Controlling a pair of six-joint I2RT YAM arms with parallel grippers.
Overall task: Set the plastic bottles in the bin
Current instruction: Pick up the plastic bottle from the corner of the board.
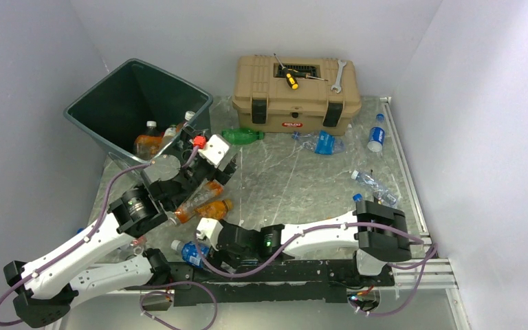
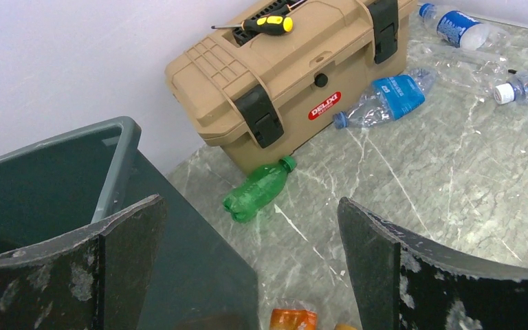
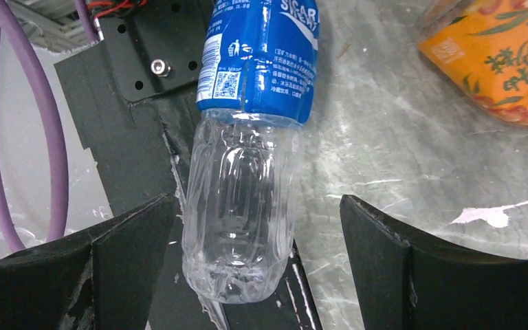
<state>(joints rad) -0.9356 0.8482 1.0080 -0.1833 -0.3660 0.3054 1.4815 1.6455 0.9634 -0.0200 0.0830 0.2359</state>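
The dark green bin [image 1: 82,113] stands at the back left with some bottles inside, one of them orange [image 1: 148,142]. My left gripper [image 1: 196,135] is open and empty beside the bin's right corner [image 2: 120,130]; in its wrist view [image 2: 249,227] a green bottle [image 2: 258,188] lies ahead on the table. My right gripper [image 1: 203,249] is open around the base of a clear bottle with a blue label [image 3: 247,172], which lies at the near edge [image 1: 189,253]. Its fingers [image 3: 134,240] do not touch the bottle. Two orange bottles [image 1: 210,206] lie between the arms.
A tan toolbox [image 1: 295,93] at the back carries a yellow-handled screwdriver [image 1: 290,78] and a wrench [image 1: 337,75]. A crushed blue-label bottle [image 1: 323,143], another [image 1: 376,134] and a clear one [image 1: 375,184] lie on the right. A metal rail [image 1: 402,165] lines the right edge.
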